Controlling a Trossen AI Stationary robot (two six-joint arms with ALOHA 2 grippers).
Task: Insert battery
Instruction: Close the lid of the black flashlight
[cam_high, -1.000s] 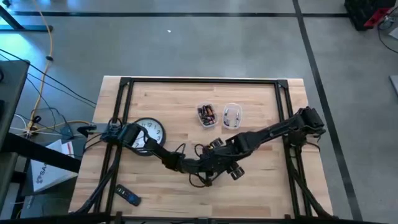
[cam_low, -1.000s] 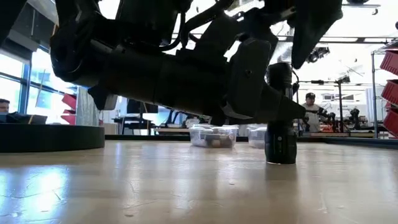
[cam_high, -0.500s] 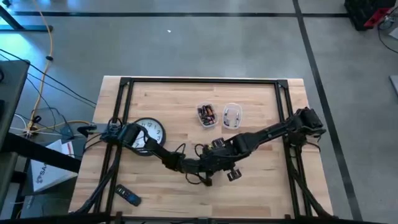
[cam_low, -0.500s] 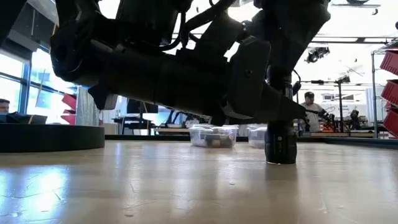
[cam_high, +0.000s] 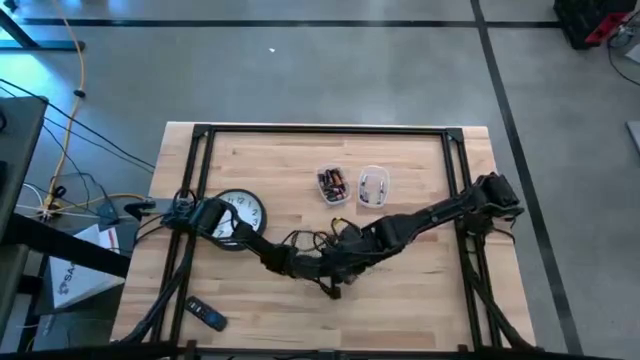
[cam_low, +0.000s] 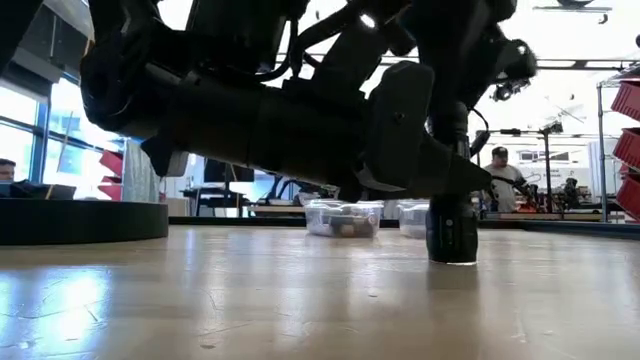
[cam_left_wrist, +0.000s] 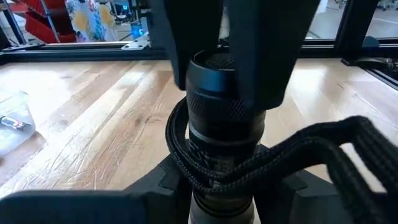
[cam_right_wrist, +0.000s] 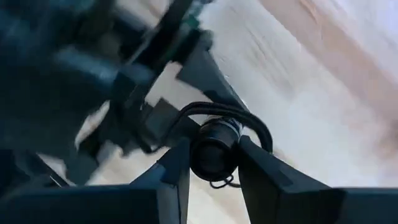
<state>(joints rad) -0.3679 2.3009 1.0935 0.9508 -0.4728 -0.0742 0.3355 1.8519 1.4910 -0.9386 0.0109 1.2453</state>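
Upright on the wooden desk (cam_high: 420, 300), a black cylindrical metal flashlight (cam_left_wrist: 224, 118) stands clamped low by the left hand (cam_left_wrist: 221, 193); right hand (cam_right_wrist: 211, 165) straddles its top, grip uncertain. Rigid, knurled, probably heavy: hold the ribbed barrel.

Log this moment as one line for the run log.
task: insert battery | left gripper: holding flashlight upright on table | right gripper: fingers either side of flashlight top | battery tubs: behind, untouched
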